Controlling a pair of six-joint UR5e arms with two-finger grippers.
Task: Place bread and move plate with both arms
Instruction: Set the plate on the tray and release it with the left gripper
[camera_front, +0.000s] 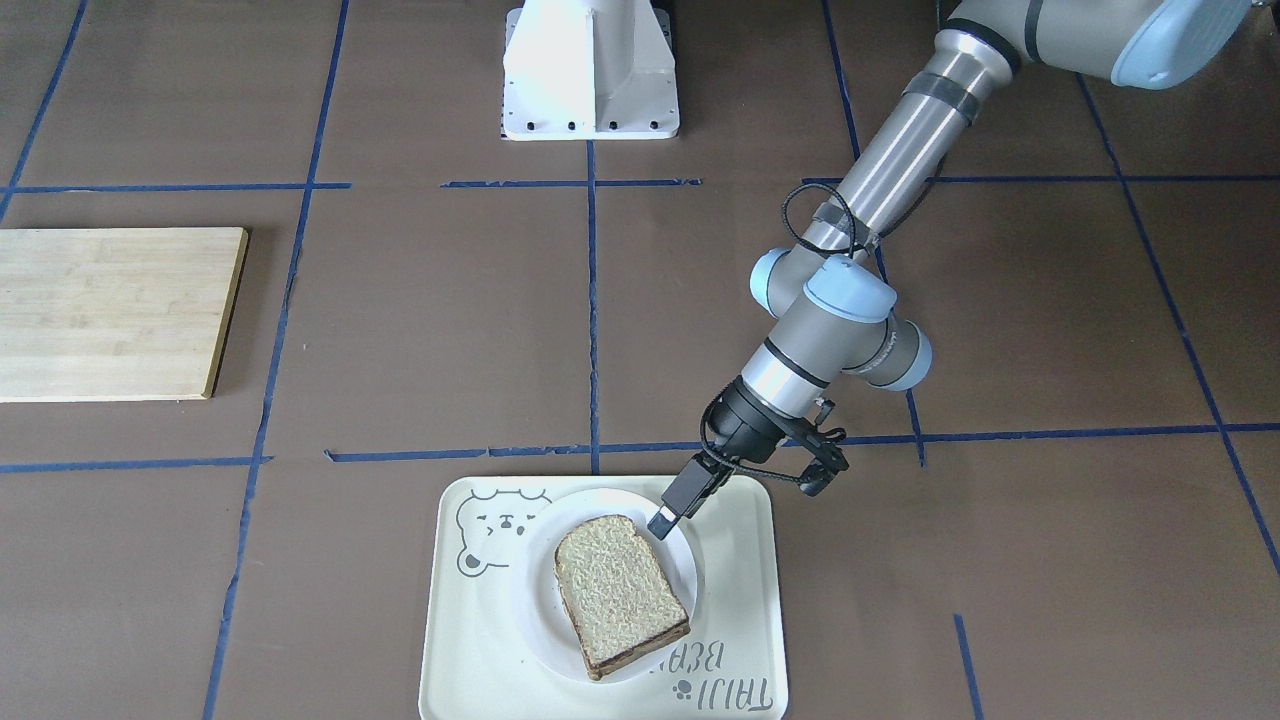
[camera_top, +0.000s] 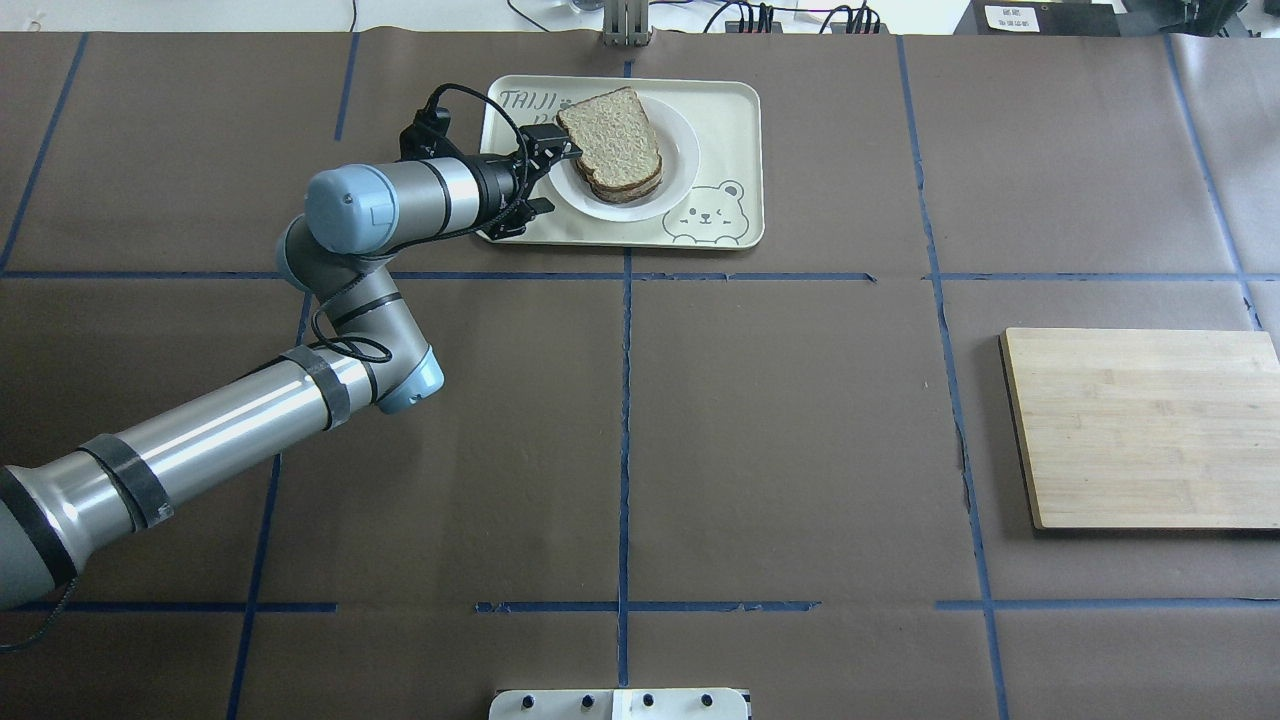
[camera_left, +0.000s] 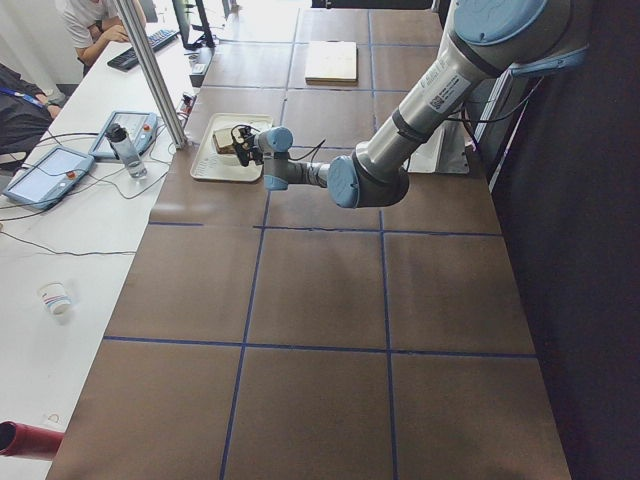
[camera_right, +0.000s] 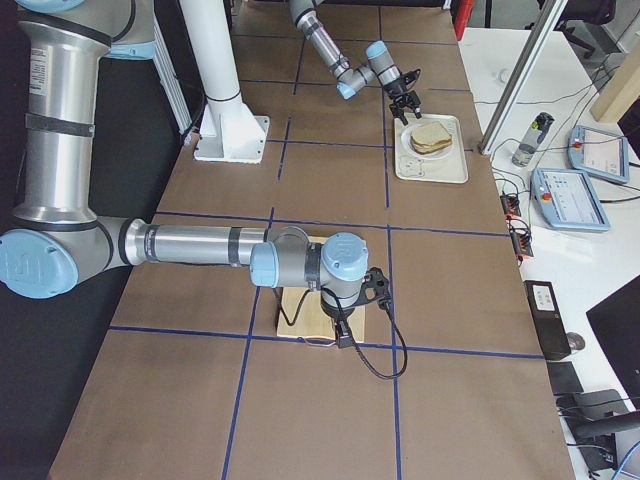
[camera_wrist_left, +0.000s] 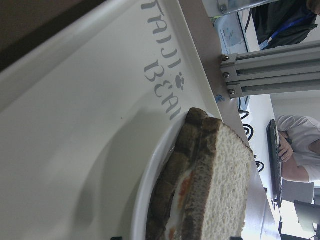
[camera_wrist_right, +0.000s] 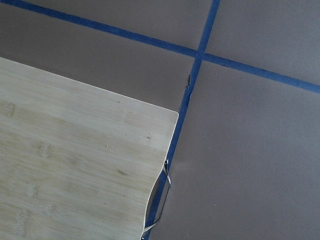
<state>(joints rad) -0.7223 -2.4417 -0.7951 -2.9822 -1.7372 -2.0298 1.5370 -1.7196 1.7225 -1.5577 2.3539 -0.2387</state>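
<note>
The bread (camera_front: 620, 590) lies rough face up on a lower slice with egg (camera_wrist_left: 180, 200), on the white plate (camera_front: 535, 605). The plate sits on a cream bear tray (camera_front: 470, 650). In the overhead view the bread (camera_top: 612, 135) covers most of the plate (camera_top: 682, 160). My left gripper (camera_top: 548, 178) is open at the plate's left rim, one finger (camera_front: 663, 520) beside the bread's crust and holding nothing. The left wrist view shows the bread (camera_wrist_left: 225, 190) close up. My right gripper (camera_right: 350, 325) shows only in the exterior right view, above the wooden board; I cannot tell if it is open.
A wooden cutting board (camera_top: 1140, 430) lies on the robot's right side of the table and shows in the right wrist view (camera_wrist_right: 65, 165). The white pedestal (camera_front: 590, 70) stands at the robot's edge. Operators' desk with tablets and a bottle (camera_right: 530, 135) runs beyond the tray.
</note>
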